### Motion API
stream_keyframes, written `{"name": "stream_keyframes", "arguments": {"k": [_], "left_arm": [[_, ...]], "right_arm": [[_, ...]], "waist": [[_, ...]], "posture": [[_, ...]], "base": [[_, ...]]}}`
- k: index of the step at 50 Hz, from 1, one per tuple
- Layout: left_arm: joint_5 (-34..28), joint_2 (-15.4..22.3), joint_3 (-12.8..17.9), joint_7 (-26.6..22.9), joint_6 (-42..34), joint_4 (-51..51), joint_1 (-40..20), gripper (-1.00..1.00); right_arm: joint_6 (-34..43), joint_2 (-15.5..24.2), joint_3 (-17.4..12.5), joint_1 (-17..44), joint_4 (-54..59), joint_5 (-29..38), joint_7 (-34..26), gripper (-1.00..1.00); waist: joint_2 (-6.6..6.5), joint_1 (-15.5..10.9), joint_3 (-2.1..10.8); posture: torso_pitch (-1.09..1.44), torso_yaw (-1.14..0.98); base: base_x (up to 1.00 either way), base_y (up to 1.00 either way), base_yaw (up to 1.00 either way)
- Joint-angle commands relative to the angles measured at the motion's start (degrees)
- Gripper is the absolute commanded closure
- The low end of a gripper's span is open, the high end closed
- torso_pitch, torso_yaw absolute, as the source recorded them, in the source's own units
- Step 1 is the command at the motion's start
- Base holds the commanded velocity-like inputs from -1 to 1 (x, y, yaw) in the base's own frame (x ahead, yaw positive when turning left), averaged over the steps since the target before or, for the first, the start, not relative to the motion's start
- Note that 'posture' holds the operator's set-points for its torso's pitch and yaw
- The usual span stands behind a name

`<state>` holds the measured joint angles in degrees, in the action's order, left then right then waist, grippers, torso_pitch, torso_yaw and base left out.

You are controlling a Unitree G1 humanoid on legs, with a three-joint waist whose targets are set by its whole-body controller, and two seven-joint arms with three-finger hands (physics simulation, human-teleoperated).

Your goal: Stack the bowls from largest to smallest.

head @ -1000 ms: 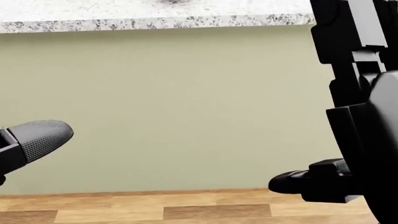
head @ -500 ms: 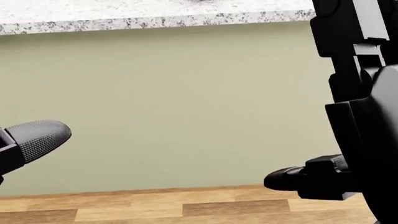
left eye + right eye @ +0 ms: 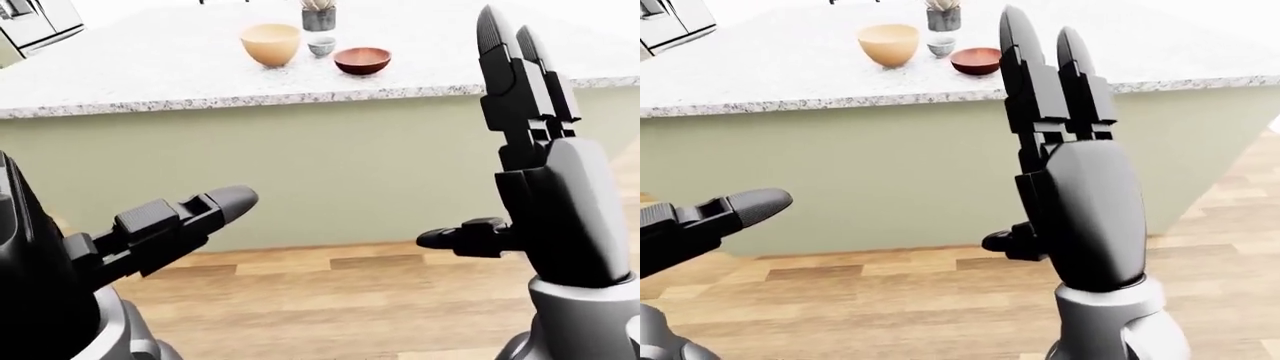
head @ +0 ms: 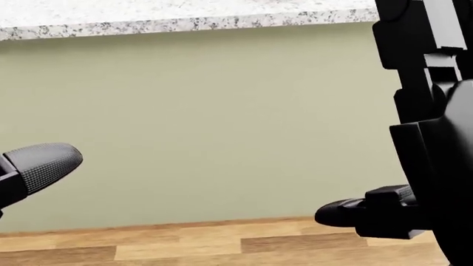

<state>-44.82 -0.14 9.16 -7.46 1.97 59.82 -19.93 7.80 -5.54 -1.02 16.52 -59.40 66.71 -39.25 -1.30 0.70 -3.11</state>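
Three bowls are seen standing apart, unstacked, near the top of the left-eye view on the speckled granite worktop (image 3: 150, 82): a large tan bowl (image 3: 271, 43) at the left, a small grey bowl (image 3: 321, 47) just right of it, and a shallow reddish-brown bowl (image 3: 362, 60) further right. A grey pot holding a plant (image 3: 318, 15) is placed just above the small grey bowl. None of the bowls is touched by either hand, and the left hand is held well below the worktop's edge in the views, before the pale green cabinet face (image 3: 330, 172) and the wooden floor (image 3: 330, 307). The right hand (image 3: 1065, 161) is raised upright with its fingers (image 3: 1025, 67) extended straight and its thumb stuck out sideways, nothing being gripped. The left hand (image 3: 165, 229) is stretched forward with its fingers spread open and empty. In the head view only the worktop's edge, the cabinet face, the wooden floor and parts of both hands are shown.
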Motion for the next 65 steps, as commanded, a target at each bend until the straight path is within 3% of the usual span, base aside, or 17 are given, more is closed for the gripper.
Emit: {"name": "stream_keyframes", "arguments": {"k": [1,3,4,17,18,21,25,27,29,30,35,46,49,50,58,62,65], "left_arm": [[0.12,-0.05,0.46,0.02,0.18,0.18,-0.83,-1.0],[0.2,-0.07,0.62,-0.13,0.15,0.18,-0.98,-1.0],[0.36,0.15,0.69,-0.02,0.02,0.18,-0.96,-1.0],[0.37,0.87,0.29,0.6,-0.44,0.18,-0.68,-1.0],[0.3,0.82,0.15,0.65,-0.37,0.18,-0.54,-1.0],[0.19,0.54,0.08,0.5,-0.18,0.18,-0.49,-1.0],[-0.08,0.16,-0.11,0.36,0.14,0.18,-0.38,-1.0],[-0.18,0.03,-0.17,0.39,0.37,0.18,-0.2,-1.0],[-0.06,0.08,-0.06,0.37,0.22,0.18,-0.26,-1.0],[-0.15,0.21,-0.1,0.48,0.2,0.18,-0.23,-1.0],[-0.07,0.14,0.09,0.3,0.18,0.18,-0.44,-1.0],[0.09,0.0,0.35,0.1,0.23,0.18,-0.75,-1.0],[0.27,-0.24,0.65,-0.18,0.4,0.18,-0.92,-1.0],[0.25,-0.25,0.68,-0.26,0.38,0.18,-1.01,-1.0],[0.33,-0.29,0.75,-0.23,0.54,0.18,-0.86,-1.0],[0.1,-0.36,0.42,-0.1,0.66,0.18,-0.59,-1.0],[0.06,-0.55,0.47,-0.26,0.81,0.18,-0.66,-1.0]], "right_arm": [[-1.13,-0.49,-0.01,1.08,-0.6,-0.3,0.29,-1.0],[-1.12,-0.56,0.2,1.18,-0.6,-0.12,0.16,-1.0],[-0.89,-0.45,0.31,1.3,-0.6,-0.05,0.12,-1.0],[-0.23,0.09,0.8,1.55,-0.6,0.2,0.25,-1.0],[-0.33,0.02,0.9,1.25,-0.6,0.2,0.45,-1.0],[-0.5,-0.13,0.97,0.74,-0.6,0.11,0.78,-1.0],[-1.1,-0.51,0.63,0.53,-0.6,0.01,0.76,-1.0],[-1.27,-0.55,0.62,0.27,-0.6,-0.07,0.9,-1.0],[-1.47,-0.59,0.51,0.27,-0.6,-0.19,0.96,-1.0],[-1.42,-0.58,0.52,0.21,-0.6,-0.27,1.04,-1.0],[-1.91,-0.84,0.23,0.15,-0.6,-0.61,1.22,-1.0],[-2.05,-1.12,-0.13,0.36,-0.6,-0.58,0.83,-1.0],[-2.01,-1.24,-0.05,0.61,-0.6,-0.44,0.64,-1.0],[-1.94,-1.29,-0.03,0.74,-0.6,-0.36,0.53,-1.0],[-1.42,-0.89,0.43,0.72,-0.6,-0.32,0.7,-1.0],[-1.33,-0.71,0.47,0.32,-0.6,-0.45,0.97,-1.0],[-1.34,-0.67,0.51,0.03,-0.6,-0.59,1.21,-1.0]], "waist": [[-0.04,-0.08,0.53],[-4.18,0.06,1.75],[-4.16,0.0,1.81],[4.39,0.17,1.2],[2.42,0.73,0.94],[3.52,-0.15,1.66],[1.42,-0.42,0.57],[-0.78,-0.16,0.74],[-5.9,-0.27,2.13],[-2.64,-0.43,1.34],[-1.72,-0.76,-1.52],[2.44,-2.09,-0.89],[6.72,-2.1,0.29],[4.45,-1.44,-1.55],[2.37,-1.46,0.37],[-1.13,-0.59,1.64],[-2.11,-0.79,-1.27]], "posture": [[0.0,0.0],[0.0,0.0],[0.0,0.0],[0.0,0.0],[0.0,0.0],[0.0,0.0],[0.0,0.0],[0.0,0.0],[0.0,0.0],[0.0,0.0],[0.0,0.0],[0.0,0.0],[0.0,0.0],[0.0,0.0],[0.0,0.0],[0.0,0.0],[0.0,0.0]], "base": [[0.0,0.3,0.0],[0.0,0.3,0.0],[0.0,0.3,0.0],[0.0,0.29,0.0],[0.0,0.28,0.0],[0.0,0.28,0.0],[0.0,0.28,0.0],[0.0,0.28,0.0],[0.0,0.21,0.0],[0.06,0.07,0.0],[0.46,0.01,0.0],[0.68,0.0,0.0],[0.68,0.0,0.0],[0.69,0.0,0.0],[0.68,0.0,0.0],[0.69,0.0,0.0],[0.69,0.0,0.0]]}}
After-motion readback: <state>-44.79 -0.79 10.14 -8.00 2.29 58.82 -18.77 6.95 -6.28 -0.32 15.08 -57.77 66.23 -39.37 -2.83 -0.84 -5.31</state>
